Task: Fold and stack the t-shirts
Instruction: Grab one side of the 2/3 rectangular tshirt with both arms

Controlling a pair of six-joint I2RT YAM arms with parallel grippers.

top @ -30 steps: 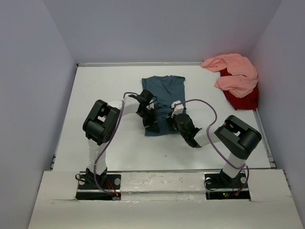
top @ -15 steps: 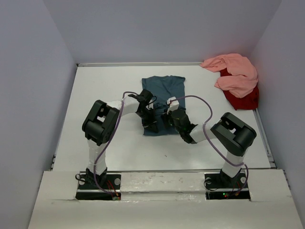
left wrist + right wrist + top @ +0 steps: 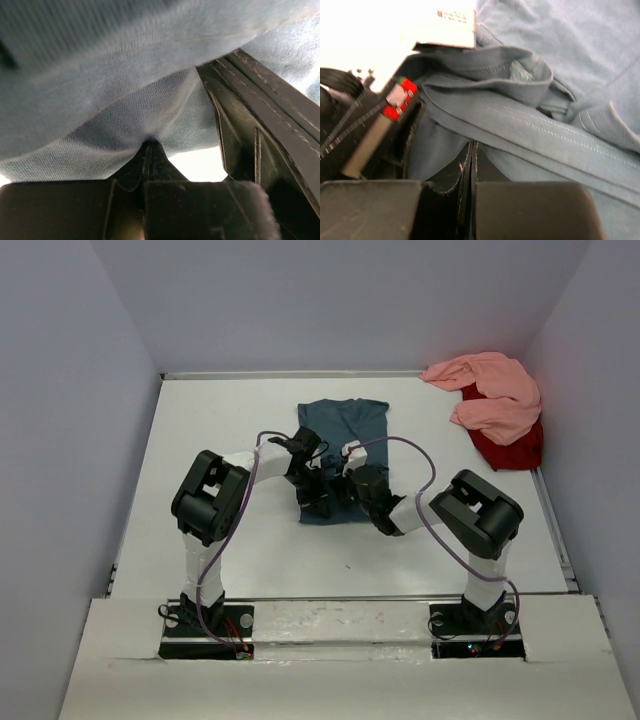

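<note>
The left gripper [image 3: 150, 145] is clamped tight on a pinch of the teal-blue t-shirt [image 3: 345, 425]. Just to its right, the right gripper [image 3: 471, 146] is likewise closed, nipping a folded, stitched hem of the same shirt. The two nearly meet over the shirt's near edge, and beyond them the shirt lies flat. Bare white table [image 3: 220, 430] spreads wide past the left gripper's outer side. Well off to the right gripper's far right, the salmon pink t-shirt [image 3: 495, 390] is heaped on the red t-shirt [image 3: 515, 448] in the corner of the pale walls [image 3: 330, 300].
</note>
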